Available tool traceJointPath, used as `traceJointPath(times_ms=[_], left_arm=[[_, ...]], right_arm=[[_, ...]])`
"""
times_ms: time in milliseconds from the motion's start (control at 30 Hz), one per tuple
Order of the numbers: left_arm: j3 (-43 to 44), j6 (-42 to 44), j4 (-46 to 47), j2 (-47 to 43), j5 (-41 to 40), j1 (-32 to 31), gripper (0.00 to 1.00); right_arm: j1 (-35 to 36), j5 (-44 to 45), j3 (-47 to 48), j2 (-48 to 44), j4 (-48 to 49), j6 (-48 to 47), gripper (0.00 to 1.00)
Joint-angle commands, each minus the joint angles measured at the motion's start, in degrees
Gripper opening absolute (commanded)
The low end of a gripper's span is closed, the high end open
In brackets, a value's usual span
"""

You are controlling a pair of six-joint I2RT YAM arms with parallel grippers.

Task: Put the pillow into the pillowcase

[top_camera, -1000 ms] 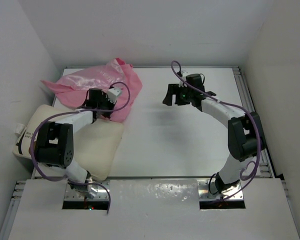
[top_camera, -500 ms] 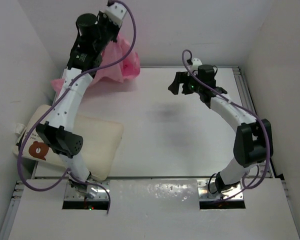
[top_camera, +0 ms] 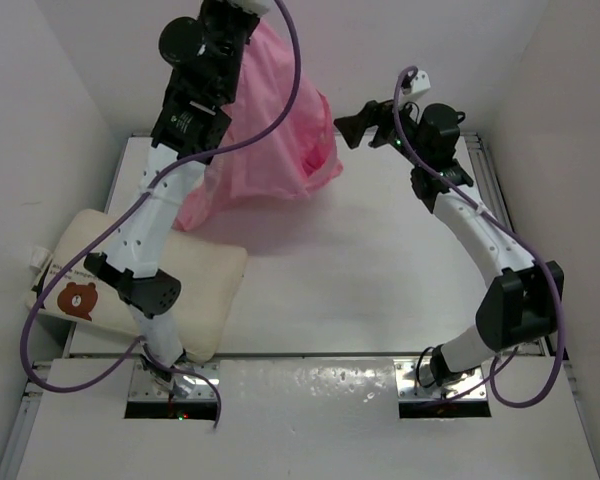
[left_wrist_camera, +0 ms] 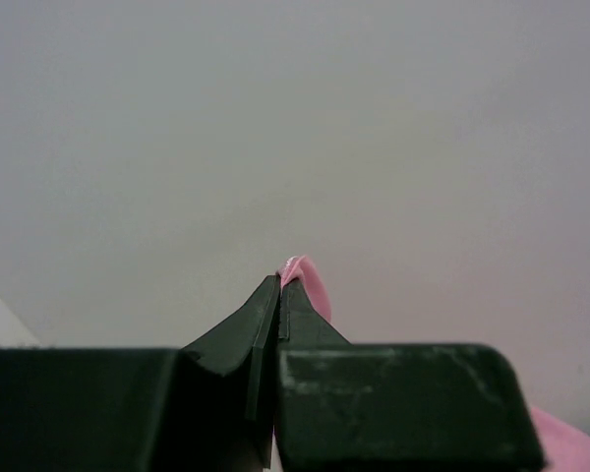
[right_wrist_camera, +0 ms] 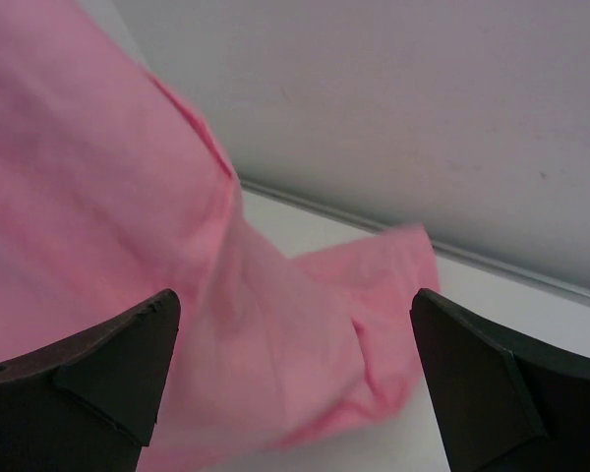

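The pink satin pillowcase (top_camera: 265,140) hangs from my left gripper (top_camera: 248,8), which is raised high at the back left. In the left wrist view the left gripper (left_wrist_camera: 278,285) is shut on a pink edge of the pillowcase (left_wrist_camera: 310,285). The cream pillow (top_camera: 195,290) with a brown bear face lies flat at the front left, partly under the left arm. My right gripper (top_camera: 355,122) is open and raised just right of the hanging cloth. In the right wrist view the right gripper (right_wrist_camera: 295,324) faces the pillowcase (right_wrist_camera: 206,295), apart from it.
White walls close in the table at the back and both sides. A metal rail (top_camera: 490,190) runs along the table's right edge. The pillow overhangs the table's left edge.
My left gripper has lifted the pillowcase off the table, and the cloth now hangs and swings right. My right arm has risen and moved toward the back, nearer the cloth.
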Motion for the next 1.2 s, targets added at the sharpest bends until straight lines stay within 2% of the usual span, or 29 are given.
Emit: traceJointPath(times_ms=[0, 33, 133, 167, 233, 267, 333, 433, 533, 567, 667, 700, 767, 800, 867, 1067, 1167], left_arm=[[-6.58, -0.13, -3.93, -3.15, -5.84, -0.48, 0.00], [-12.53, -0.94, -4.73, -4.30, -5.85, -0.56, 0.00], [-19.16, -4.54, -6.31, -7.29, -5.85, -0.65, 0.00], [-20.74, -5.94, -7.54, -7.65, -5.85, -0.65, 0.00], [-21.02, -6.83, -8.43, -7.56, -5.93, -0.65, 0.00], [-20.94, -7.27, -8.60, -7.56, -6.02, -0.30, 0.00], [-20.93, -7.45, -8.43, -7.56, -6.02, 0.05, 0.00], [-21.02, -7.36, -8.60, -7.56, -5.94, 0.49, 0.00], [-21.46, -7.89, -9.04, -7.83, -5.85, 0.58, 0.00], [-21.55, -8.06, -9.31, -8.00, -5.76, 0.58, 0.00], [-22.34, -7.98, -9.13, -8.00, -6.11, 0.58, 0.00], [-22.51, -7.80, -9.22, -8.09, -6.11, 0.58, 0.00], [-22.87, -7.63, -9.05, -8.27, -6.37, 0.84, 0.00], [-22.96, -7.45, -8.96, -8.35, -6.46, 0.84, 0.00], [-23.39, -6.92, -8.70, -8.70, -6.81, 0.93, 0.00], [-25.94, -5.08, -6.94, -9.85, -8.22, 1.19, 0.00], [-26.82, -4.81, -6.50, -10.20, -8.92, 2.16, 0.00]], right_arm=[[0.65, -3.99, 1.97, 2.62, 7.88, 7.56, 0.99], [0.92, -4.61, 1.79, 4.02, 8.50, 8.79, 0.98], [2.50, -6.81, 2.05, 7.02, 7.11, 11.00, 0.96], [2.76, -6.99, 2.14, 9.02, 5.01, 11.96, 0.90], [3.20, -8.47, 1.97, 10.88, 3.59, 13.11, 0.78], [3.03, -8.92, 1.71, 12.46, 2.63, 13.63, 0.68], [2.77, -8.66, 0.74, 13.96, 1.48, 13.64, 0.65], [2.33, -8.75, 1.35, 16.60, -3.34, 13.11, 0.65], [2.50, -9.10, 1.62, 18.18, -5.11, 12.94, 0.57], [2.94, -10.14, 1.27, 18.27, -4.77, 12.94, 0.50], [4.17, -10.68, -0.58, 17.75, -4.67, 11.01, 0.38], [4.17, -10.16, -1.54, 17.40, -4.76, 10.83, 0.29], [3.74, -9.02, -2.25, 17.13, -4.76, 11.26, 0.18], [3.39, -8.75, -2.51, 17.22, -4.85, 11.53, 0.08], [1.99, -7.44, -2.34, 17.48, -5.46, 12.58, 0.00], [-5.57, 0.91, 0.82, 16.43, -8.89, 14.08, 0.00], [-8.48, 4.41, 3.10, 14.85, -10.29, 11.28, 0.00]])
